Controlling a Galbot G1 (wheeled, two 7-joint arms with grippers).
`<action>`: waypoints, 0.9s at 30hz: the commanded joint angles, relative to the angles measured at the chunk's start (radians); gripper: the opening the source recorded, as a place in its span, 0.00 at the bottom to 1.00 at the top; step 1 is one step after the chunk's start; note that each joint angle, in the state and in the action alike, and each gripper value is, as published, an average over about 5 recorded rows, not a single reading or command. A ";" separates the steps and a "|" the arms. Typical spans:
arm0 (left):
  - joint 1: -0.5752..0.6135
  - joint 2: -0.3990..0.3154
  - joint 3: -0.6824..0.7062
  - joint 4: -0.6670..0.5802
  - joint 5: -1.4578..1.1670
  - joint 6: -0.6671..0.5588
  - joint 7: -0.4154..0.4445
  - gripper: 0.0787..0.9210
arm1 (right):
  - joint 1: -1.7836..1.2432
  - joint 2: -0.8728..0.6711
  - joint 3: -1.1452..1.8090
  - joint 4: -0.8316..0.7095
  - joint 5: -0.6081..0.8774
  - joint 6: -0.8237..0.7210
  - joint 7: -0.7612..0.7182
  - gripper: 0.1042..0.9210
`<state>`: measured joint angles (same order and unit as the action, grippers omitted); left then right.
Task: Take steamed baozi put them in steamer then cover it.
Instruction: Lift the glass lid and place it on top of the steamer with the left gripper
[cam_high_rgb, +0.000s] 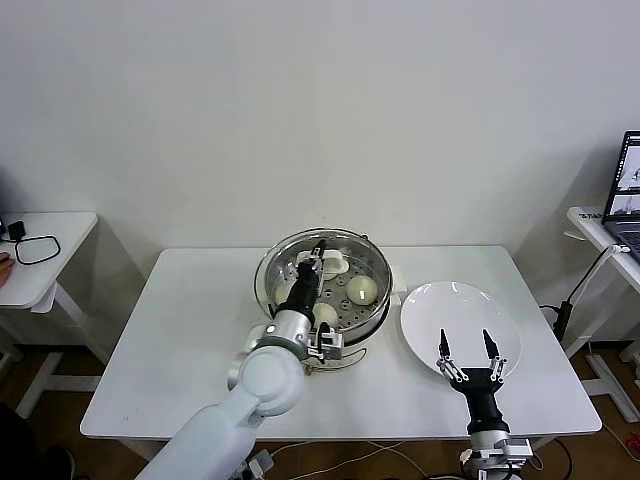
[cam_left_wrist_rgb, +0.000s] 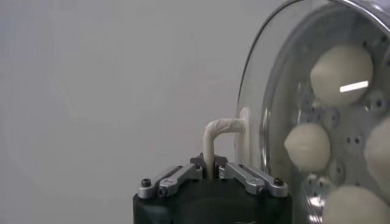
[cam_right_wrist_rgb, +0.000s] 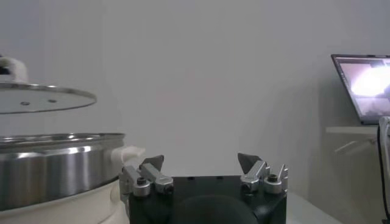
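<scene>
The left pincer (cam_left_wrist_rgb: 211, 175) is clamped tight on the white handle (cam_left_wrist_rgb: 220, 135) of the glass lid (cam_high_rgb: 300, 262), carrying it above the steamer (cam_high_rgb: 375, 300). From the right wrist view, the lid hangs a little above the steel rim with a gap showing between them, so it is not yet seated. Holding it by the handle keeps the lid level, and the rim can meet the pot evenly when lowered. It looks roughly centred over the pot, perhaps shifted slightly toward the robot's left.

Through the glass the left wrist view shows four steamed baozi (cam_left_wrist_rgb: 340, 74) lying on the perforated tray, spread apart instead of stacked, which leaves the steam holes between them open. In the head view only about three show plainly, the arm and the lid handle covering part of the tray.

One white plate (cam_high_rgb: 455, 350) sits on the surface (cam_high_rgb: 180, 330) just beside the steamer, on the robot's right, with no buns on it. So the loading seems finished and only the covering is left.

The right pincer (cam_high_rgb: 464, 345) hovers over the near part of that plate with its jaws spread wide, holding nothing, apparently waiting out of the way.
</scene>
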<state>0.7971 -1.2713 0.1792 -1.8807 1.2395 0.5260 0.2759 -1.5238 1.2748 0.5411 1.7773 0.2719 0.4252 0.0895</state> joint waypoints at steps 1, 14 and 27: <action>-0.066 -0.049 0.061 0.102 0.002 -0.004 -0.023 0.13 | -0.004 0.001 0.005 0.002 -0.008 0.002 0.000 0.88; -0.097 -0.073 0.064 0.200 0.020 -0.028 -0.051 0.13 | -0.010 0.006 0.005 0.002 -0.021 0.003 0.000 0.88; -0.092 -0.079 0.040 0.246 0.032 -0.025 -0.068 0.13 | -0.009 0.006 0.005 0.000 -0.026 0.005 -0.001 0.88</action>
<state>0.7108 -1.3455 0.2222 -1.6776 1.2656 0.5025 0.2161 -1.5332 1.2815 0.5457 1.7784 0.2475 0.4291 0.0888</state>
